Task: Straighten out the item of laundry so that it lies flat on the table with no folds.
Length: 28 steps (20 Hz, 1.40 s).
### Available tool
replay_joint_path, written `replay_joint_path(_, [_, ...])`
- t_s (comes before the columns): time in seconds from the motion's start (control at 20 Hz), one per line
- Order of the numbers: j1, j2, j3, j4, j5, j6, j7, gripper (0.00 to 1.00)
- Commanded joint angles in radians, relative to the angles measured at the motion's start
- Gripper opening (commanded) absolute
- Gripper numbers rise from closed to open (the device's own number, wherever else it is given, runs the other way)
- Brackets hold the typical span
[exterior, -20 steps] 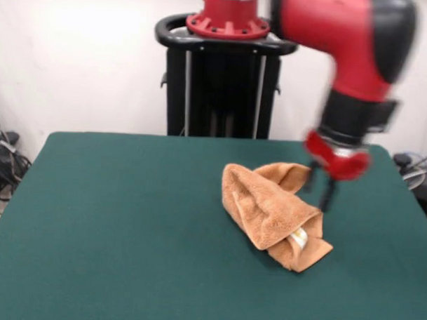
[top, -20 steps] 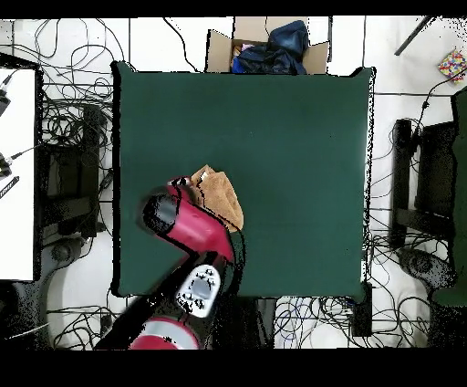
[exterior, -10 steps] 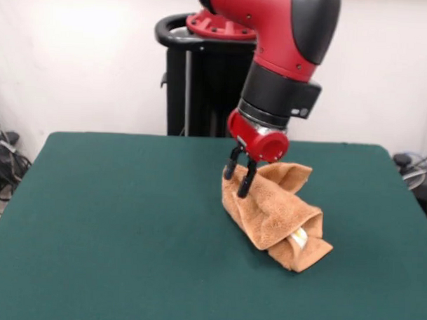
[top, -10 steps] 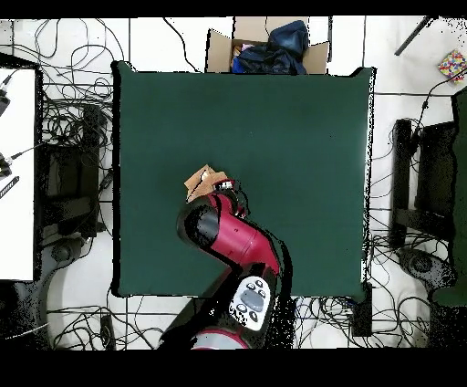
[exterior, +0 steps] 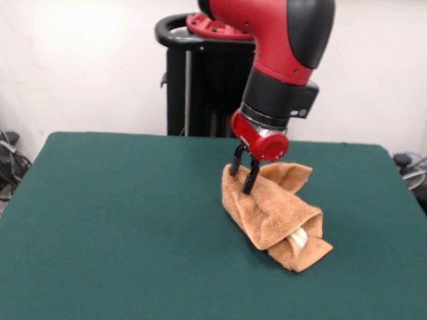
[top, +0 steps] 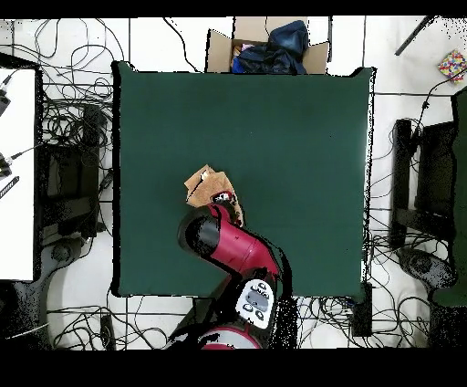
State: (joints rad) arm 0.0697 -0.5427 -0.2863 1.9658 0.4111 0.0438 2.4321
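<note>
Towel [exterior: 275, 215] crumpled under gripper [exterior: 242, 178]

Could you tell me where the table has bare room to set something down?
The table is bare across the left and front in the front view. It is crowded only where the bunched towel lies, right of centre, with the gripper, fingers open, at its back end.

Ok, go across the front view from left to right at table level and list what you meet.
Bare green table → gripper, fingers apart at the towel's left end → crumpled orange-tan towel → its white label → bare table again.
</note>
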Motion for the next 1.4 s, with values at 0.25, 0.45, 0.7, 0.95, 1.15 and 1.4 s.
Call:
replay_joint_path(0.25, [-0.041, 0.027, 0.168, 0.086, -0.032, -0.024, 0.147, 1.00])
replay_joint_path(0.45, [-0.043, -0.011, 0.171, 0.104, -0.030, 0.047, 0.127, 1.00])
replay_joint_path(0.7, [0.018, -0.061, 0.097, 0.073, -0.008, 0.176, 0.123, 1.00])
replay_joint_path(0.95, [0.072, -0.120, 0.014, 0.001, -0.025, 0.338, 0.122, 1.00])
replay_joint_path(1.15, [0.101, -0.129, -0.019, -0.044, -0.034, 0.424, 0.139, 1.00])
replay_joint_path(1.4, [0.117, -0.135, -0.056, -0.093, -0.047, 0.504, 0.149, 1.00])
